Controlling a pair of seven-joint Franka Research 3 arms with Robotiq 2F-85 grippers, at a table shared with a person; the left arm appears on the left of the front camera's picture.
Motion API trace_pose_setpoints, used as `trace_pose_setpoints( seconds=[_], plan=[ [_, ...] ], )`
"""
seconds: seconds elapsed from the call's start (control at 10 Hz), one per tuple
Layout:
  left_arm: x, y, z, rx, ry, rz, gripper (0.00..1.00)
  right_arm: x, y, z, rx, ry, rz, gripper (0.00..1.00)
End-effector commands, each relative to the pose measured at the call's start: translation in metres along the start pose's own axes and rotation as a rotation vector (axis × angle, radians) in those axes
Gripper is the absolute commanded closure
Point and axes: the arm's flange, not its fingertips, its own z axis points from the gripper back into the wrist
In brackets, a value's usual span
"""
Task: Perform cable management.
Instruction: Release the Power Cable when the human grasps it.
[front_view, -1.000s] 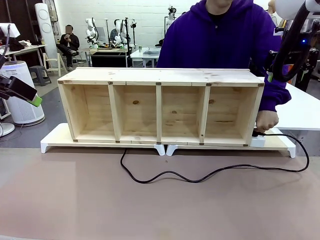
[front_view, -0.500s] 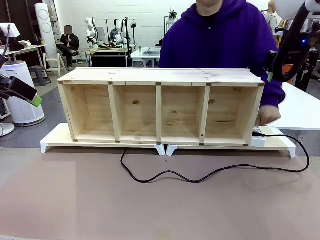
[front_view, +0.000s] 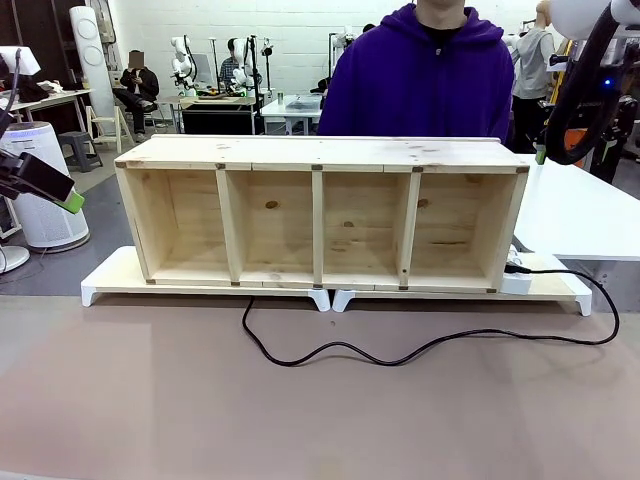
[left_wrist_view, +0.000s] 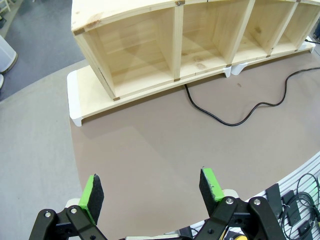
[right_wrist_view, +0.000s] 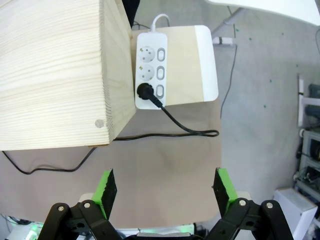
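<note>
The black cable (front_view: 400, 350) lies loose on the brown table in front of the wooden shelf (front_view: 320, 215). It starts under the shelf's middle, loops to the right and ends in a plug (right_wrist_view: 145, 91) seated in a white power strip (right_wrist_view: 150, 70) beside the shelf's right end. My left gripper (left_wrist_view: 151, 192) hangs open high over the table's left side, with the cable (left_wrist_view: 225, 120) well ahead of it. Above the shelf's right end my right gripper (right_wrist_view: 165, 192) is open too, the cable (right_wrist_view: 185, 129) below it. Both grippers hold nothing.
The shelf stands on two white risers (front_view: 110, 280) at the back of the table. A person in a purple hoodie (front_view: 420, 80) stands behind the shelf. A white table (front_view: 580, 215) is at the right. An air purifier (front_view: 40, 185) stands at the left.
The person's hand has left the plug at the power strip and drawn back behind the shelf, and the person has straightened up. Neither arm has moved.
</note>
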Motion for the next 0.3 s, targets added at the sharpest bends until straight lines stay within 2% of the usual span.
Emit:
trace_pose_setpoints(
  seconds=[0.0,0.2],
  plan=[
    [0.0012,0.0005,-0.0003,-0.002,-0.007,0.009,0.00,-0.0003,-0.0007,-0.0009,0.002,0.006,-0.002,0.00],
    [0.0012,0.0005,-0.0003,-0.002,-0.007,0.009,0.00,-0.0003,-0.0007,-0.0009,0.002,0.006,-0.002,0.00]
  ],
)
